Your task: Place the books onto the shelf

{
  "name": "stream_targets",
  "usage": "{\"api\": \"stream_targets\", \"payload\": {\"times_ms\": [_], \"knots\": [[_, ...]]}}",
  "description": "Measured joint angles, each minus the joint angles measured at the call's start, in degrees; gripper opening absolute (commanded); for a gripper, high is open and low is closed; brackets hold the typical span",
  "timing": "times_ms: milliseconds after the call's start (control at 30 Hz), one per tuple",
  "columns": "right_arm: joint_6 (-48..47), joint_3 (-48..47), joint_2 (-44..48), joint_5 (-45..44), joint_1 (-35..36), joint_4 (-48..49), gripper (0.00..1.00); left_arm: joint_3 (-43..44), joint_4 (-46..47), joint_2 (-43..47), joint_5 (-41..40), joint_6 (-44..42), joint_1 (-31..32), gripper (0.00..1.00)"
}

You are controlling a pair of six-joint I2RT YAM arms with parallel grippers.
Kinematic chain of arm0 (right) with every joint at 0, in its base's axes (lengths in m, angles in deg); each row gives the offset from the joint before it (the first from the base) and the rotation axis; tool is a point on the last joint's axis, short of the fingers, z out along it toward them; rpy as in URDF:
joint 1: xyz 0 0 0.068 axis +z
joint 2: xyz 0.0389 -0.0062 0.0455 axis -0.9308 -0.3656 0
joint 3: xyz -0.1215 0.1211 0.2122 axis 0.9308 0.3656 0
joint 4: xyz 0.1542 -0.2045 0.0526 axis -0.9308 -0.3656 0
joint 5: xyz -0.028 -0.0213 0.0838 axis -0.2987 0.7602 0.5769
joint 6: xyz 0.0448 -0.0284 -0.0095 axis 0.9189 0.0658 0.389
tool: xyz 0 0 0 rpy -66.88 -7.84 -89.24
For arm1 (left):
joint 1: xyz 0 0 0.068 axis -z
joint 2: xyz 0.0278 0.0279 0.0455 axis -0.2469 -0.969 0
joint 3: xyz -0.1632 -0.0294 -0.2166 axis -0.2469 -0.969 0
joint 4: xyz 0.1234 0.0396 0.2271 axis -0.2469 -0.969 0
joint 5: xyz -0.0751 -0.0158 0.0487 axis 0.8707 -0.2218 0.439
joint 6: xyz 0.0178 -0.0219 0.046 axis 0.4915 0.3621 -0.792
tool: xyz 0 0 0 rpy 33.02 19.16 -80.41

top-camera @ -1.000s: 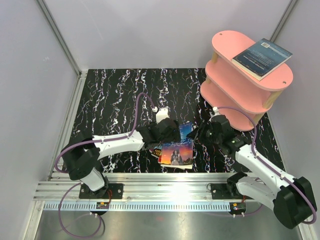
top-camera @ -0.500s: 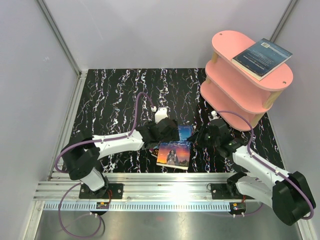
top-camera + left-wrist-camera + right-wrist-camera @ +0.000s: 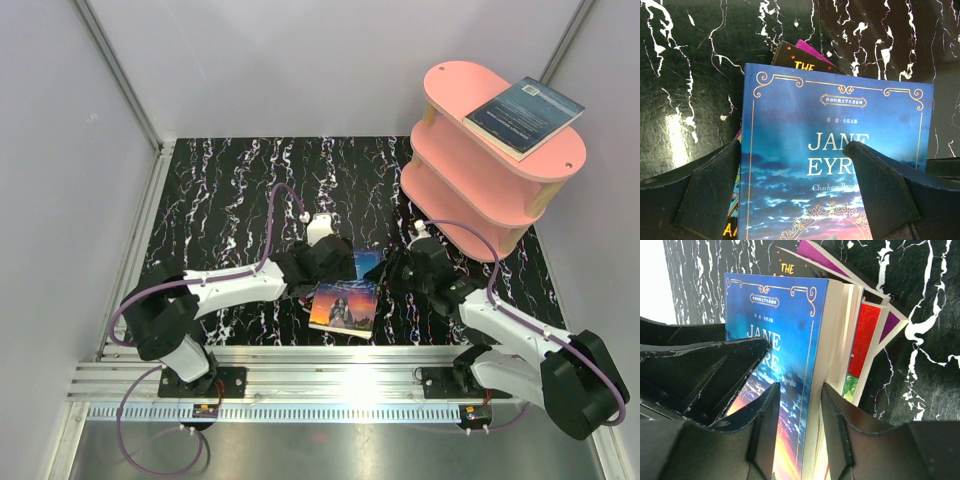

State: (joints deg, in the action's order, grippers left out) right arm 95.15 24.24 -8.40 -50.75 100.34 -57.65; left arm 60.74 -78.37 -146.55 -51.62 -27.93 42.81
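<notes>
Near the front of the black marbled desk (image 3: 230,190) sits a small stack of books, with a blue Jane Eyre (image 3: 345,305) on top. A black-covered book (image 3: 800,60), a purple one (image 3: 815,252) and a red one (image 3: 867,335) poke out from under it.

The left hand (image 3: 795,150) hangs over the stack's far left corner, spread wide above the cover.

The right hand (image 3: 800,390) straddles Jane Eyre's right edge, partly apart; I can't tell whether it pinches.

The pink shelf (image 3: 460,85) stands far right, a dark-blue book (image 3: 523,115) lying on its top board.
</notes>
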Motion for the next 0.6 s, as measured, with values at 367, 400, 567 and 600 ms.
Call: {"api": "stream_targets", "payload": {"times_ms": [367,400,567,600], "knots": [[0.3,0.1,0.8,-2.3,0.8,-0.9,0.00,-0.4,0.5,0.3,-0.2,0.0,-0.1,0.92],[0.3,0.0,1.0,-2.6,0.9,-1.2,0.00,-0.4,0.4,0.3,-0.2,0.0,-0.1,0.94],[-0.5,-4.0,2.8,-3.0,2.0,-8.4,0.00,-1.7,0.9,2.2,0.5,0.1,0.0,0.99],[-0.8,-5.3,3.6,-2.8,2.4,-10.2,0.00,-2.3,0.9,3.5,0.5,0.2,0.2,0.99]]}}
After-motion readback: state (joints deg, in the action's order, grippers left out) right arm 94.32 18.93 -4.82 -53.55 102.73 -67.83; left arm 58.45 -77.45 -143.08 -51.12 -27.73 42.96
